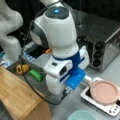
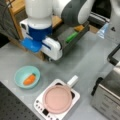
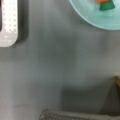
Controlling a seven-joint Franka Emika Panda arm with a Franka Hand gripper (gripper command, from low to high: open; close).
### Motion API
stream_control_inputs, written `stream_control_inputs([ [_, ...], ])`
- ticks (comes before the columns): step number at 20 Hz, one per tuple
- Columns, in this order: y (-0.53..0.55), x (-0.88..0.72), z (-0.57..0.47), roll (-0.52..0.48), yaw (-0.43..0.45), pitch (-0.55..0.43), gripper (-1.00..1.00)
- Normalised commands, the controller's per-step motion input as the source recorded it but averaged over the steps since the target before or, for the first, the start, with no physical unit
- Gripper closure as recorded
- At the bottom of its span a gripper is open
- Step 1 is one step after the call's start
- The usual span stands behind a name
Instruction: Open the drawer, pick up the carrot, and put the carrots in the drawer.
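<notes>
- We cannot tell how the jaws stand: the gripper's fingers show in no view, hidden below the white and blue wrist housing (image 2: 40, 35) in both front views, and the wrist view shows no fingertips.
- The wrist view looks down on bare grey table (image 3: 62, 65), so we see nothing held there.
- At that view's top right we see the rim of a pale teal bowl (image 3: 100, 21) with the carrot (image 3: 106, 3) in it, orange with a green end.
- In a front view the carrot (image 2: 30, 79) lies in the bowl (image 2: 21, 72), below the arm and apart from it.
- We see the drawer (image 2: 72, 32) pulled open, holding a green vegetable (image 2: 71, 36) and a yellow-orange pepper (image 2: 79, 28).
- A pink pan (image 2: 58, 98) sits on a white cooker (image 2: 41, 106) right of the bowl.
</notes>
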Motion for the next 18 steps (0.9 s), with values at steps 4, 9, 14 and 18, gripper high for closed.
stream_control_inputs([
  [4,-0.25,0.44,0.02,0.086,0.042,0.265,-1.00],
  [9,-0.19,0.31,0.03,0.113,0.029,0.236,-1.00],
  [14,-0.20,0.30,-0.08,0.123,0.044,0.187,-1.00],
  [18,-0.25,0.36,-0.10,0.118,0.057,0.153,-1.00],
])
